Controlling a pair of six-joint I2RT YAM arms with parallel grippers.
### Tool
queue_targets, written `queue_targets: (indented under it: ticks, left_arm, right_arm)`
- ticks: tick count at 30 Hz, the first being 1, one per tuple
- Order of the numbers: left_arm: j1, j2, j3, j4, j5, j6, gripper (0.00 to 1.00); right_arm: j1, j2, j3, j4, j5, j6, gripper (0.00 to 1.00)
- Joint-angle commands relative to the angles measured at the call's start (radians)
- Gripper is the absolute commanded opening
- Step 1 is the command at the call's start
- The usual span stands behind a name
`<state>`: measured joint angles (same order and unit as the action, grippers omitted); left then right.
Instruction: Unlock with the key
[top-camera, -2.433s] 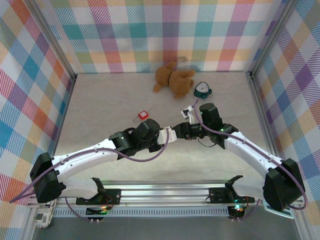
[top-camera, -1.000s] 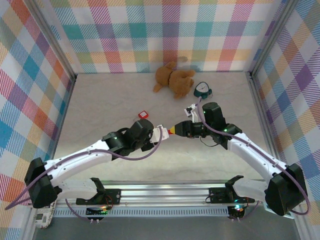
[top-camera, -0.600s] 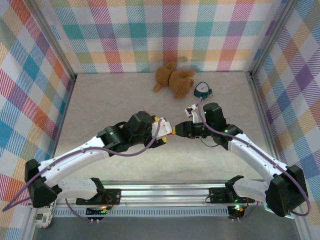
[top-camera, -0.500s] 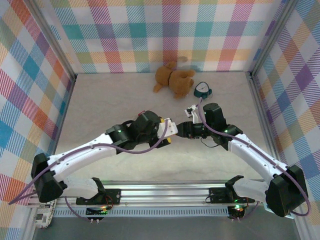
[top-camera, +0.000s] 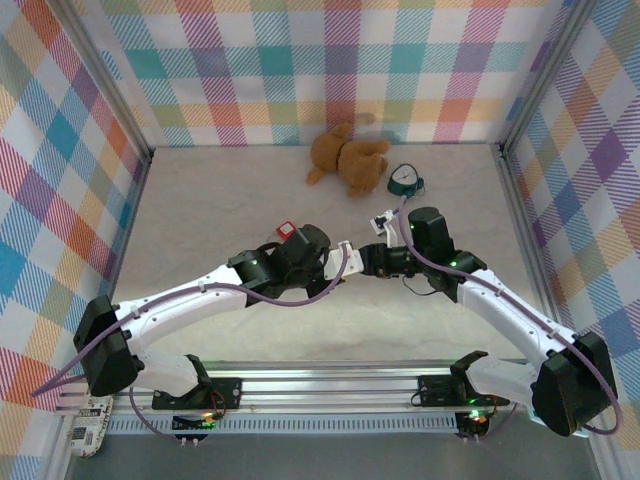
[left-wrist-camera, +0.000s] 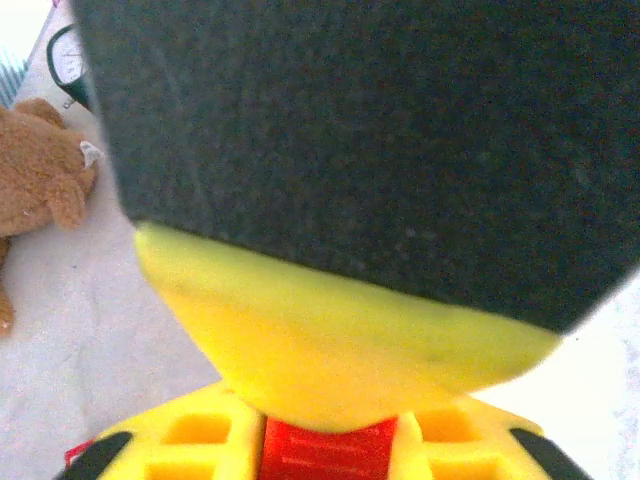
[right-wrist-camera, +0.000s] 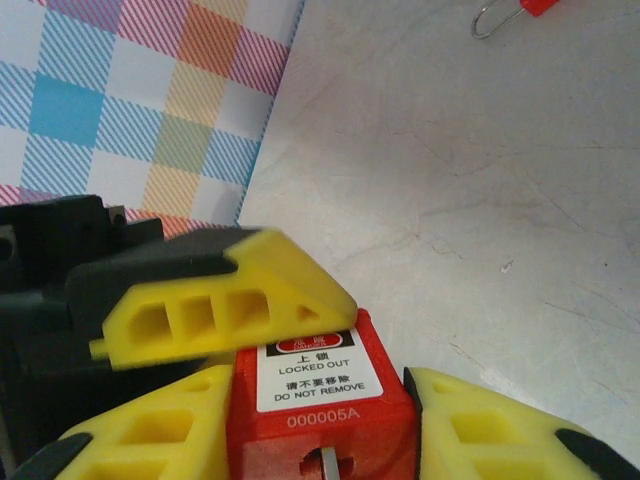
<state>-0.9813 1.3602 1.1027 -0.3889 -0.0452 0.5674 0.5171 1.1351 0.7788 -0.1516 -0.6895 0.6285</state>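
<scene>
Starting at the near edge: both arms are bolted to the metal rail (top-camera: 330, 378) and they reach in toward each other, meeting roughly mid-table (top-camera: 200, 200); left gripper (top-camera: 341, 256) and right gripper (top-camera: 364, 258) are basically nose to nose there.

The right gripper is clamped on a red labelled padlock (right-wrist-camera: 320, 385); you can see it wedged between the two yellow fingers (right-wrist-camera: 480, 420) in the right wrist view, white sticker facing up with "LOCKED OUT / DO NOT REMOVE" on it. One yellow finger of the left gripper (right-wrist-camera: 215, 305) comes in from the left and sits right up against the top corner of that padlock; honestly can't tell if the left jaws are clenched or loose, since its own wrist cam is mostly one black pad and a yellow fingertip up close.

As for the key (right-wrist-camera: 325, 463), the best I can make out is a thin silvery sliver in the slot on the padlock's near face; too small to be sure.

A bit further out, a spare padlock (top-camera: 288, 231) lies flat on the table just beside the left arm's wrist, shackle loose.

Toward the back, a brown teddy bear (top-camera: 345, 158) is flopped near the plaid wall (top-camera: 330, 70); a small dark-teal round thing (top-camera: 404, 180) sits just to its right.
</scene>
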Motion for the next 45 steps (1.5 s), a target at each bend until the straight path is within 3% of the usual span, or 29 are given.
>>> queue_targets:
  ticks: [1, 5, 10, 13, 17, 20, 24, 38, 45]
  left_arm:
    - [-0.007, -0.026, -0.009, 0.044, 0.015, -0.019, 0.11]
    - [-0.007, -0.036, -0.031, 0.054, -0.008, -0.032, 0.00]
    - [-0.012, -0.078, -0.124, 0.203, -0.141, -0.013, 0.00]
    - [-0.036, -0.102, -0.199, 0.333, -0.274, 0.054, 0.00]
    - [-0.097, -0.093, -0.289, 0.520, -0.469, 0.192, 0.00]
    - [-0.135, -0.055, -0.354, 0.677, -0.572, 0.310, 0.00]
    - [-0.167, -0.020, -0.401, 0.818, -0.625, 0.397, 0.00]
    - [-0.176, 0.047, -0.415, 0.909, -0.637, 0.467, 0.00]
    - [-0.181, 0.080, -0.412, 0.915, -0.657, 0.483, 0.00]
  right_arm:
    - [0.007, -0.009, -0.003, 0.053, -0.050, 0.021, 0.22]
    - [0.006, -0.006, 0.008, 0.039, -0.035, 0.041, 0.27]
    - [0.006, -0.015, 0.030, -0.061, 0.108, 0.104, 0.65]
    - [0.003, -0.048, 0.023, -0.117, 0.218, 0.185, 0.77]
    - [0.000, -0.094, 0.002, -0.142, 0.267, 0.289, 0.82]
    - [0.000, -0.090, -0.022, -0.081, 0.213, 0.365, 0.83]
    - [0.007, -0.027, 0.003, -0.037, 0.107, 0.445, 0.82]
    - [0.026, 0.094, -0.018, 0.136, 0.037, 0.589, 0.61]
    - [0.032, 0.101, -0.020, 0.175, 0.032, 0.604, 0.22]
